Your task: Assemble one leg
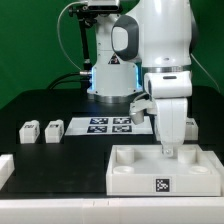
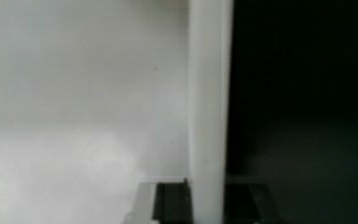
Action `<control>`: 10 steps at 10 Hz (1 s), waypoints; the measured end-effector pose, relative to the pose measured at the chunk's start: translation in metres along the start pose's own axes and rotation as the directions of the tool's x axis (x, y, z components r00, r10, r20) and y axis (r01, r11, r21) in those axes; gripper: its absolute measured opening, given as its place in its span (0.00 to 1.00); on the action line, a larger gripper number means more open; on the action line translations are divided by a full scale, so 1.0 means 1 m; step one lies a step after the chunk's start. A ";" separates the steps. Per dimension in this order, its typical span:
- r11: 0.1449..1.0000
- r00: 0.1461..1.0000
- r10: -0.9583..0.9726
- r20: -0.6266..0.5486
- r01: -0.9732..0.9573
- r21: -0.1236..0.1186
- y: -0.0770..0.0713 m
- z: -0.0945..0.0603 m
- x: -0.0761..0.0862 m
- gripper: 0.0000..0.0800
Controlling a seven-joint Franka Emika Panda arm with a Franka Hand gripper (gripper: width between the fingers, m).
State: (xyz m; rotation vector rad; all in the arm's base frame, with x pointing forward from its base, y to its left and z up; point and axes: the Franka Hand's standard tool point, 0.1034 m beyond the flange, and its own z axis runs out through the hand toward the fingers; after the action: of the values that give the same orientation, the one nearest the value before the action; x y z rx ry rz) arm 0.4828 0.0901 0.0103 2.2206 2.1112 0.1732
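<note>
Two legs, small white blocks with black-and-white markers, stand side by side (image 1: 28, 130) (image 1: 52, 129) on the black table at the exterior view's left, far from my gripper. My gripper (image 1: 170, 150) points straight down at the far wall of the large white tray-like part (image 1: 135, 172) at the front right. In the wrist view the dark fingers (image 2: 172, 204) sit close on both sides of a bright upright white strip (image 2: 208, 100), the tray's wall. The gripper (image 2: 210, 206) is shut on that wall. No leg shows in the wrist view.
The marker board (image 1: 108, 125) lies behind the tray, in front of the arm's base (image 1: 110, 85). A white part (image 1: 5, 168) shows at the left edge. Another white piece (image 1: 191, 126) is partly hidden behind the arm on the right.
</note>
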 end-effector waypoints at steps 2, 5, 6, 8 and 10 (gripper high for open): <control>1.000 1.000 -0.001 0.001 0.001 0.003 -0.002 0.000 0.000 0.08; 1.000 1.000 0.004 0.007 -0.004 -0.008 0.020 0.003 0.001 0.08; 1.000 1.000 0.003 0.010 -0.002 -0.004 0.020 0.003 0.001 0.08; 1.000 1.000 0.001 0.010 -0.001 -0.004 0.020 0.002 0.001 0.08; 1.000 1.000 0.001 0.010 -0.001 -0.003 0.019 0.003 0.001 0.18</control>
State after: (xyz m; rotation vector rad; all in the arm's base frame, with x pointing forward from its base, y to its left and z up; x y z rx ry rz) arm 0.5022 0.0899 0.0098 2.2166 2.1033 0.1650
